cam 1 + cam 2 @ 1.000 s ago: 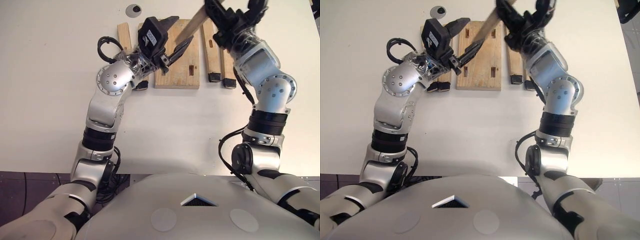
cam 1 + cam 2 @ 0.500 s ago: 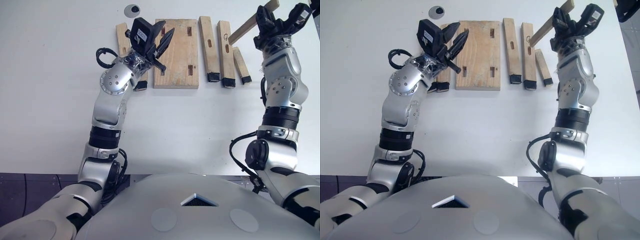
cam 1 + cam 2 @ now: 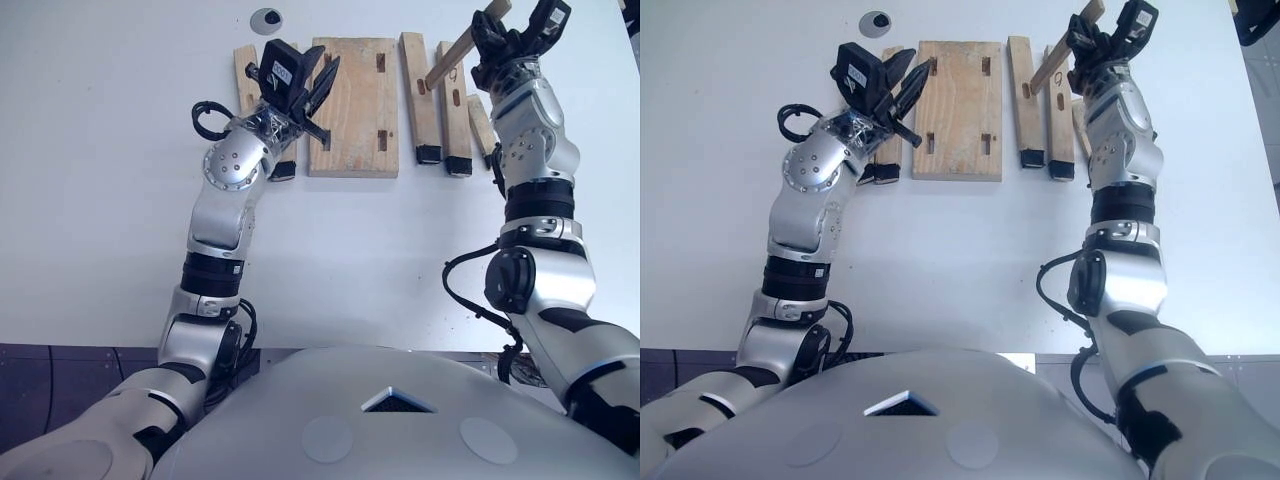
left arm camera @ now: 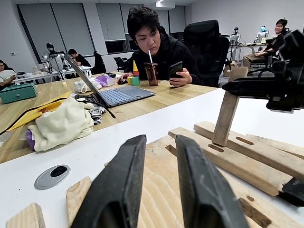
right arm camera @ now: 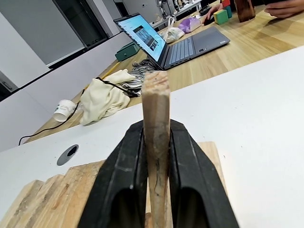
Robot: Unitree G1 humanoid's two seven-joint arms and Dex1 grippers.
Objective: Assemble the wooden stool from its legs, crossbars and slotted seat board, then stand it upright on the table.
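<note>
Main worry rn: my right fingers [image 5: 134,161] are clamped shut on just the top end of a short pale wooden crossbar stick [image 3: 462,48]. So it hangs tilted w/ the low end down by the slots of the two long wooden legs w/ black foot caps [image 3: 415,120], which lie just right of the flat rectangular slotted wooden seat board [image 3: 355,110]. Can't tell if that low end touches a leg or floats just above. Stuff that could go wrong imo: I'm holding it by one end, so any side push could make the stick pivot in my grip. Coming in at this angle, the end could jam or skid off a slot edge instead of seating. And those legs are loose on the white counter [image 3: 100,150] w/ nothing pinning them, so a push prob shoves one away or into its neighbour. Pose: right arm is stretched far fwd, forearm near straight out, wrist cocked so the fingers sit above the far ends of the legs. Left arm is bent at the elbow, reaching fwd. My left fingers [image 4: 118,190] are mostly closed w/ nothing between them, hovering over the left edge of the seat board, pointing away from me. Board itself lies flat, stool not started afaict.
</note>
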